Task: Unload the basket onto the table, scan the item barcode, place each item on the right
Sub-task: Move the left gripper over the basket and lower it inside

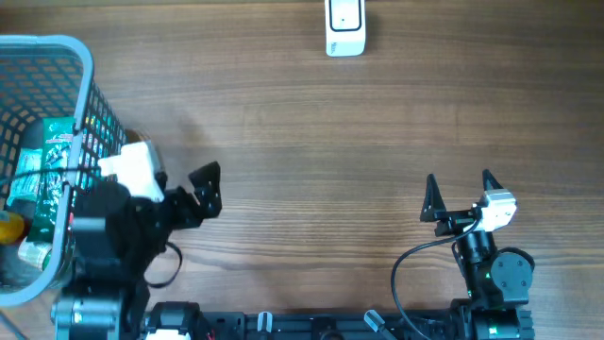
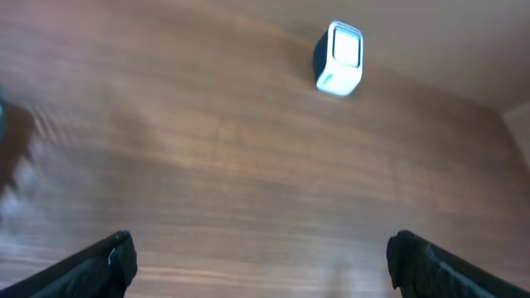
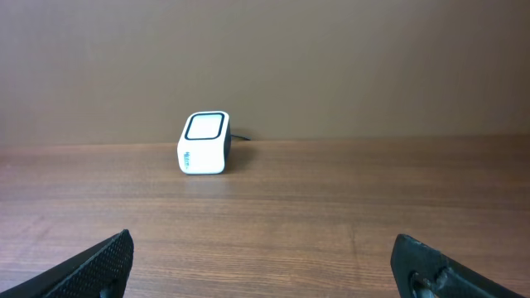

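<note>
Your left hand (image 1: 203, 194) by the basket (image 1: 58, 45) and right hand (image 1: 460, 184) facing the scanner (image 1: 345, 26) — both spread wide, empty.

You are looking at a mock shop checkout, built as a robot test station; a wood-grain bench (image 1: 311, 123) carries a small white barcode scanner (image 1: 345, 26) at its far edge; a blue plastic shopping basket (image 1: 57, 42) of packaged goods (image 1: 42, 178) sits beside the left arm (image 1: 109, 222); the right arm (image 1: 491, 263) is mounted along the same near edge; a plain brown wall (image 3: 331, 66) stands behind.
</note>
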Available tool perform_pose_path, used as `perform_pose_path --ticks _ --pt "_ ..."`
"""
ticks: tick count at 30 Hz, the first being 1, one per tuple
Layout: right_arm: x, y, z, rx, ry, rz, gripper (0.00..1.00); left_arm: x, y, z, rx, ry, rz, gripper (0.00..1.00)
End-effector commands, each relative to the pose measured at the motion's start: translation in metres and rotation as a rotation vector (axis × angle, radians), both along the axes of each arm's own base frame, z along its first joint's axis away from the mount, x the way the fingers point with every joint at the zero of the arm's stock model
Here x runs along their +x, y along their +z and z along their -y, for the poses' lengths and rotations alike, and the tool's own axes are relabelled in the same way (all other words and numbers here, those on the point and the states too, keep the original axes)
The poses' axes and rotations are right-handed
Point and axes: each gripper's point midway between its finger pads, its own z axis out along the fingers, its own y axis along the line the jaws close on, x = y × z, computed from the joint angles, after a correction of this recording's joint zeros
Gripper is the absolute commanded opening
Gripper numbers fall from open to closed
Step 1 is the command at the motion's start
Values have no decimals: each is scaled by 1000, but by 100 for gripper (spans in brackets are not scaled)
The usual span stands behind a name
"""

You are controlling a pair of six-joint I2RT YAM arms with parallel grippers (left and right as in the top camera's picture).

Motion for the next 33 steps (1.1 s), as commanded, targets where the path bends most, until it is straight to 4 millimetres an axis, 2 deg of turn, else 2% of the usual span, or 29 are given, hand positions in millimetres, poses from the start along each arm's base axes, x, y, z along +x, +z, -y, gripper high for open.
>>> perform_pose_path --ticks 1,5,7,11,14,17,19,22,24,26,29,33 --pt "0 0 3 -11 -17 0 100 2 -10 13 -54 -63 -91 100" --pt "0 0 3 -11 -18 0 100 7 -10 16 -59 -76 -94 100" --pt "0 0 3 -11 -17 0 100 9 -6 10 -40 -42 -97 100" --pt "0 0 3 -11 -18 1 100 16 17 -9 25 52 -101 100" --pt "0 0 3 -11 -17 0 100 25 48 -28 79 149 -89 100" --pt "0 0 3 -11 -17 0 100 30 87 -73 115 413 -96 100" --pt "0 0 3 -10 -18 0 100 31 108 -98 114 529 -102 100" --pt "0 0 3 -11 -17 0 100 25 122 -149 75 766 -139 100" --pt "0 0 3 -11 -17 0 100 11 111 -183 25 928 -202 100" --pt "0 0 3 -11 -18 0 100 -11 87 -214 -19 1070 -328 100" --pt "0 0 3 -11 -17 0 100 -31 58 -238 -140 1169 -464 100" --pt "0 0 3 -11 -17 0 100 -48 33 -271 -243 1281 -551 100"
